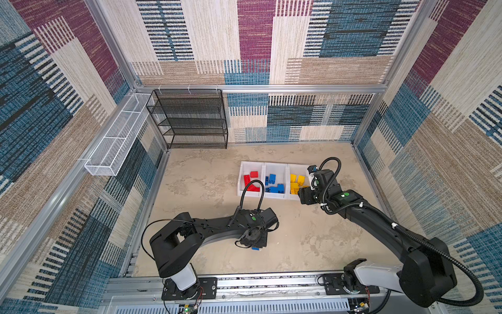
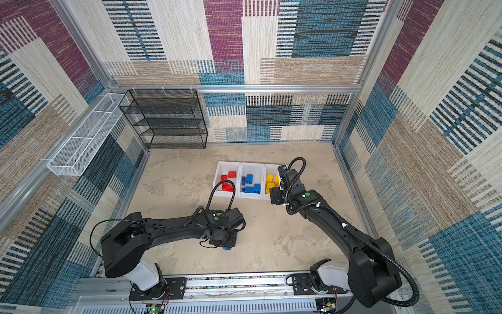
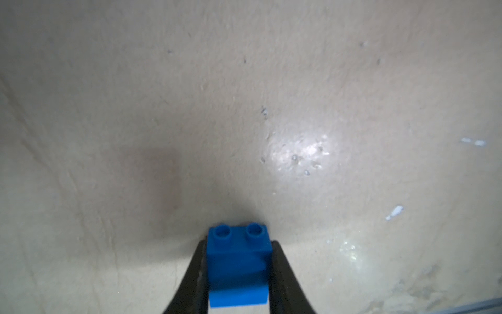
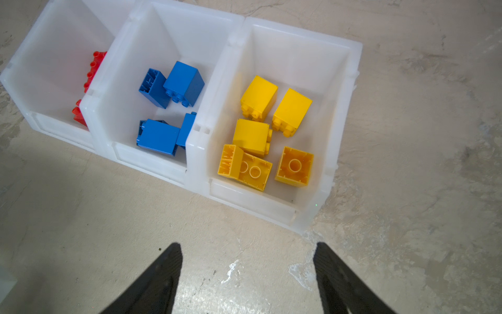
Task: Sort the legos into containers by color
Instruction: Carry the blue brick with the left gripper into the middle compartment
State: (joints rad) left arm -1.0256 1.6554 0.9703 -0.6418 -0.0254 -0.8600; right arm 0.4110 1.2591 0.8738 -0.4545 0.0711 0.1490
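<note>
Down at tabletop [image 3: 271,81]: small blue studded plastic brick [image 3: 239,261], clenched in left gripper [image 3: 238,246].
Middle white plastic bin [image 1: 275,170]: blue-filled, straight ahead, slightly right of that brick.
Right gripper [image 4: 247,244]: spread, empty, nearer that bin.

Two black robot arms reach forward from their bases. The left arm [image 1: 214,229] stretches low toward the middle with its wrist bent down. The left gripper [image 3: 238,244] points straight down, both fingers clamped on the sides of a small blue brick [image 3: 239,261]. The right arm [image 1: 380,225] extends farther forward and is raised. The right gripper [image 4: 247,246] hangs tilted downward, fingers spread wide, holding nothing.
</note>
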